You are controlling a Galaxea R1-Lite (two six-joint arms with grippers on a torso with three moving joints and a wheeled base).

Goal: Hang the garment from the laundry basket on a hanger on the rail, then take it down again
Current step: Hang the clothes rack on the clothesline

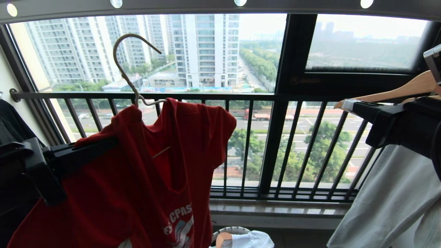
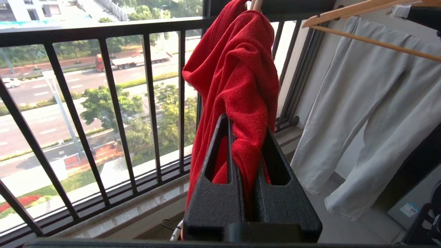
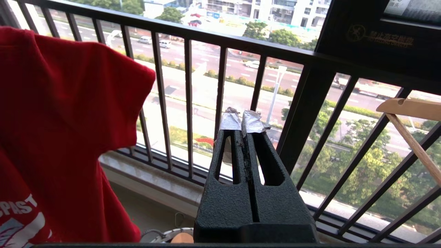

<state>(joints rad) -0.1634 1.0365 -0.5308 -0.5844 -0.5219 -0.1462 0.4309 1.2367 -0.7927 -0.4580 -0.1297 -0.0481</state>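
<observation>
The garment point(image 1: 137, 179), a red T-shirt with white lettering, hangs on the cream wire hanger point(image 1: 128, 74). The hanger's hook is free in the air below the rail point(image 1: 193, 6), the grey bar with round holes across the top. My left gripper point(image 1: 110, 143) is shut on the shirt's shoulder; the left wrist view shows red cloth point(image 2: 237, 69) bunched between its fingers point(image 2: 246, 125). My right gripper point(image 1: 348, 104) stays shut and empty at the right, its taped tips point(image 3: 242, 122) pointing at the window bars beside the shirt's sleeve point(image 3: 62, 120). The laundry basket point(image 1: 230, 228) stands on the floor below.
A black barred window railing point(image 1: 241, 97) and stone sill run behind the shirt. A light-wood hanger point(image 1: 396, 91) carries a pale grey garment point(image 1: 389, 199) at the right, close to my right arm. Dark clothing point(image 1: 10, 127) hangs at the far left.
</observation>
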